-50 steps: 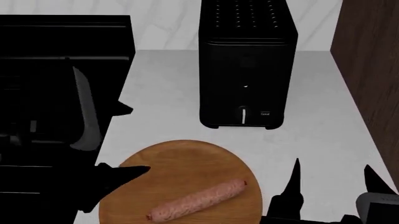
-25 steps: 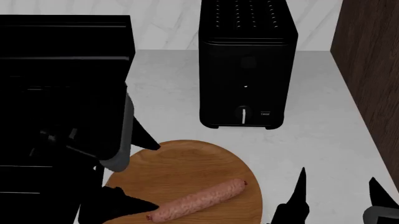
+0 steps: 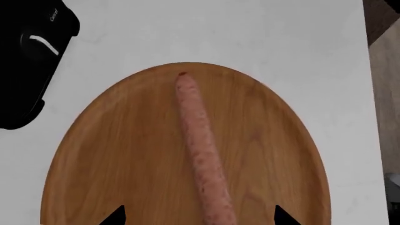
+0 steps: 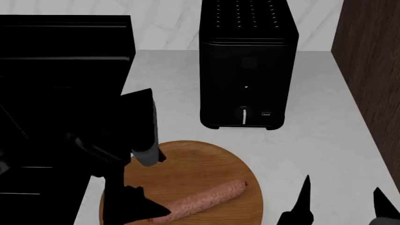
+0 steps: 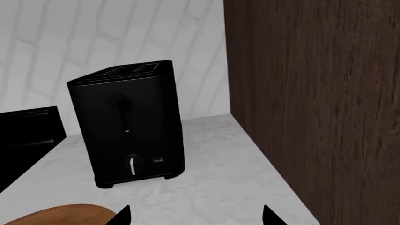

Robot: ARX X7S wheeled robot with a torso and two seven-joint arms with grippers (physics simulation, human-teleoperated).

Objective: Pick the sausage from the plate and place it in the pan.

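Since the earlier head frames, left gripper (image 4: 149, 183) has swung in from the plate's stove-side edge to sit over the plate (image 4: 187, 159); its fingers stand apart, one fingertip (image 4: 147, 208) by the sausage's near end, the other toward the toaster. Sausage (image 4: 203, 201) unmoved, lying flat on the plate. Long axis diagonal: reddish far end points toward the toaster (image 4: 247, 65), other end toward the plate's near left rim. Left wrist view: sausage (image 3: 200, 145) runs between the two fingertips, untouched. Right gripper (image 4: 340, 201) low beside the plate, away from the toaster, fingers spread, empty.
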